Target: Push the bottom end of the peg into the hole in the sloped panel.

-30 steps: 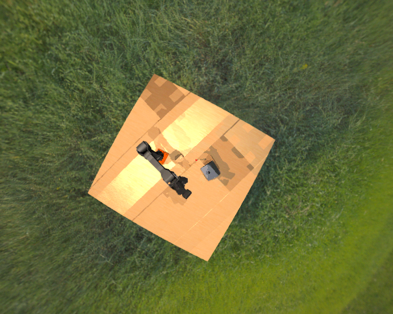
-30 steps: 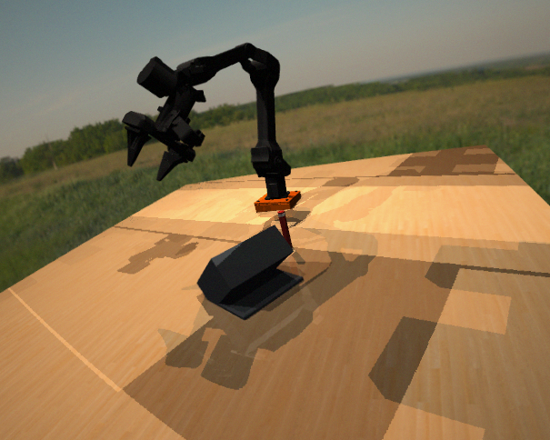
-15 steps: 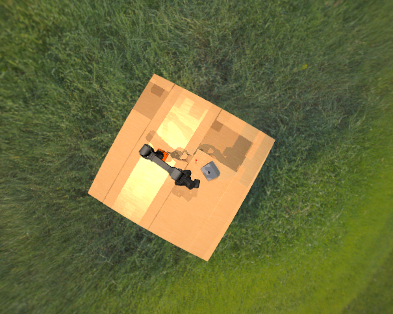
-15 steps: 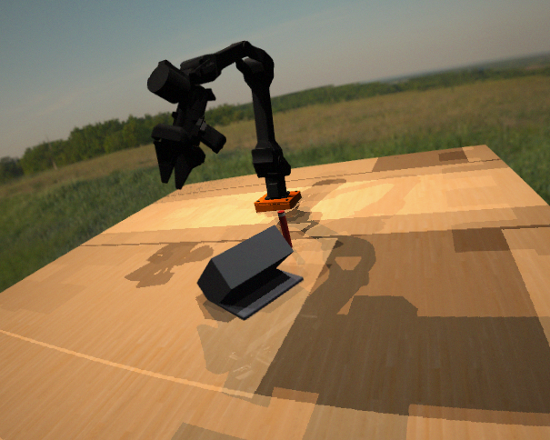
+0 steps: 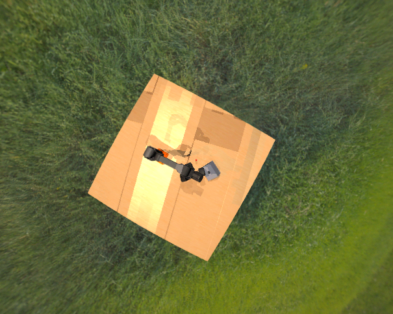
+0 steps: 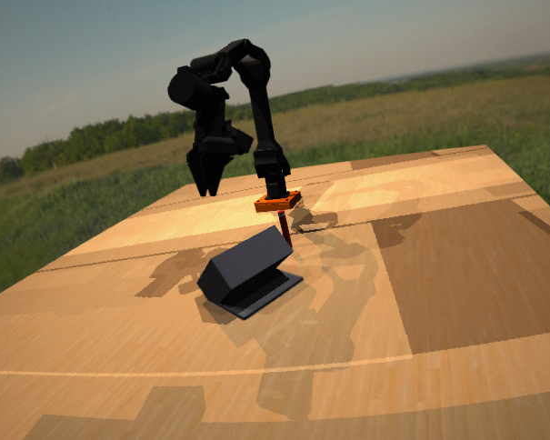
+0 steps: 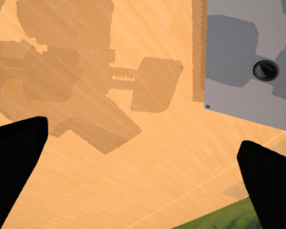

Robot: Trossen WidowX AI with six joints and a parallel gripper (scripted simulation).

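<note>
A thin red peg (image 5: pixel 196 159) (image 6: pixel 285 230) stands upright on the wooden table (image 5: pixel 196 229) (image 6: pixel 455 284) (image 7: pixel 167 176), between the arm's orange base (image 6: pixel 277 201) and the sloped panel. The panel (image 5: pixel 211 170) (image 6: pixel 246 269) (image 7: pixel 242 57) is a grey wedge on a flat foot, and the round hole (image 7: pixel 265 69) in its face shows in the wrist view at the upper right. My gripper (image 5: pixel 201 175) (image 6: pixel 207 191) (image 7: pixel 147 138) is open and empty. It points down, high above the table, beside the panel and apart from the peg. The peg is hidden from the wrist view.
Dark shadows of the arm lie across the table. Grass surrounds the table on all sides (image 5: pixel 308 101).
</note>
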